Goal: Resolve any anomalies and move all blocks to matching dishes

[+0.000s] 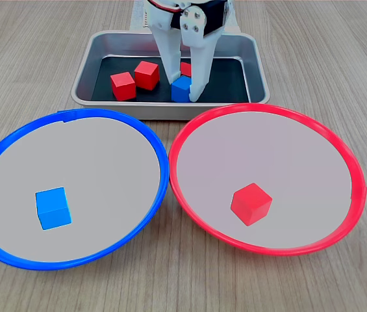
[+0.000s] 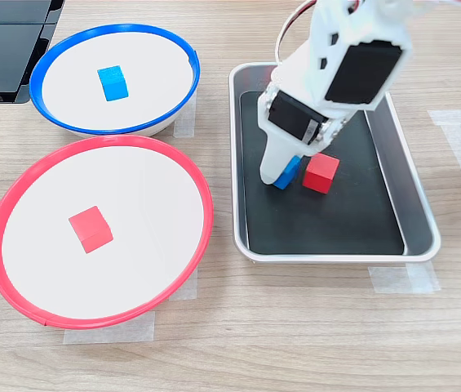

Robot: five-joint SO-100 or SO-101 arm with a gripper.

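In both exterior views my white gripper [image 1: 184, 90] [image 2: 283, 175] reaches down into the grey metal tray [image 1: 81, 88] [image 2: 336, 255]. Its fingers press both sides of a blue block [image 1: 181, 91] [image 2: 290, 172] resting on the black liner. Two red blocks [image 1: 123, 86] [image 1: 147, 74] lie to the first exterior view's left of it. A third red block [image 1: 185, 67] [image 2: 321, 172] sits just behind the fingers. The blue-rimmed dish [image 1: 73, 156] [image 2: 152, 98] holds one blue block [image 1: 53, 207] [image 2: 113, 82]. The red-rimmed dish [image 1: 280, 149] [image 2: 140, 204] holds one red block [image 1: 251, 203] [image 2: 90, 228].
The two dishes sit side by side in front of the tray on a wooden table, nearly touching. In the second exterior view, tape strips [image 2: 401, 278] hold the tray and dishes down, and a black object [image 2: 6, 49] lies at the top left.
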